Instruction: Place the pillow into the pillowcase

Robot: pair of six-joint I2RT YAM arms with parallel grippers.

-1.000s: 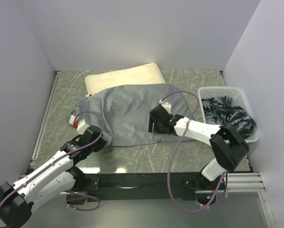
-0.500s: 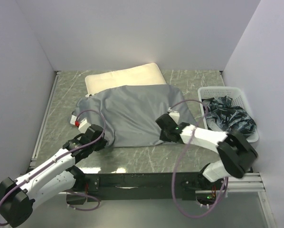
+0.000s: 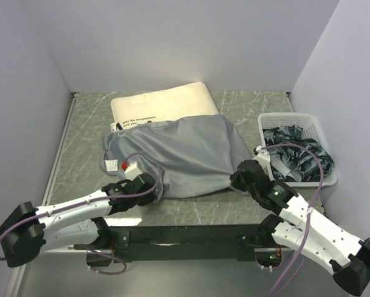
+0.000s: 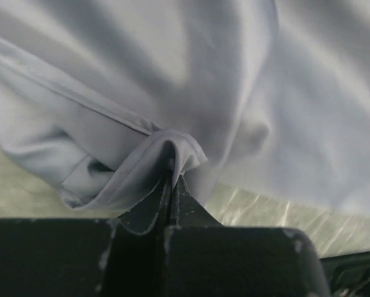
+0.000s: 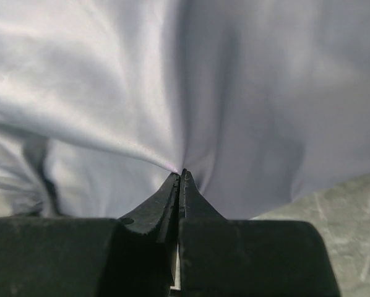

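The grey pillowcase lies bunched across the middle of the table, pulled toward the near edge. Behind it the cream-white pillow lies flat, with black lettering showing along its front edge. My left gripper is shut on a folded hem at the near-left corner of the pillowcase; the left gripper pinches the cloth at its tips. My right gripper is shut on the near-right edge of the pillowcase, and in the right wrist view the cloth draws into a taut pleat at the right gripper.
A white plastic basket holding dark crumpled plastic stands at the right side of the table, just beside my right arm. White walls close in the table on the left, back and right. Bare green marbled tabletop shows left of the pillowcase.
Both arms have drawn back toward the near edge, dragging the pillowcase with them and uncovering more of the pillow. The right gripper has shut on the cloth.
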